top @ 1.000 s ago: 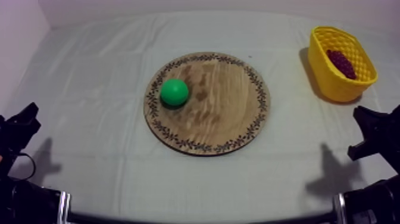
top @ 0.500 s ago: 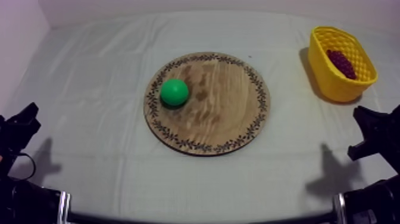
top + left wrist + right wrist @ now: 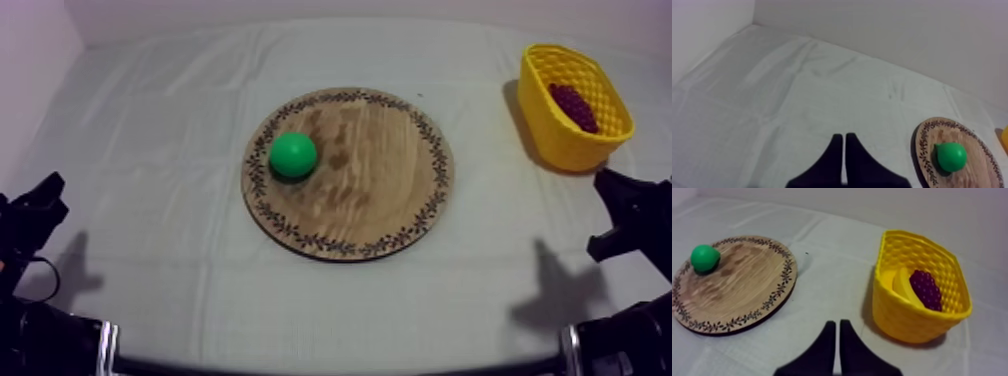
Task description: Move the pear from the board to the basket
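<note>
The green pear (image 3: 293,155) lies on the left part of the round wooden board (image 3: 380,190) in the middle of the table. It also shows on the board (image 3: 974,167) as a green pear (image 3: 951,156) far to the right of my left gripper (image 3: 844,139), whose fingers lie together as a narrow wedge. My right gripper (image 3: 837,324) is shut on nothing too, over bare cloth just in front of the yellow basket (image 3: 907,313). In the top view my left gripper (image 3: 45,200) sits low at the left and my right gripper (image 3: 625,215) low at the right, just below the basket (image 3: 555,125).
A bunch of purple grapes (image 3: 925,289) and a banana (image 3: 901,285) lie inside the basket; the grapes (image 3: 574,106) show from above too. Walls close the table at the back and left. Bare cloth surrounds the board.
My right gripper has shifted slightly up toward the basket in the top view. The pear, the board and my left arm have stayed put.
</note>
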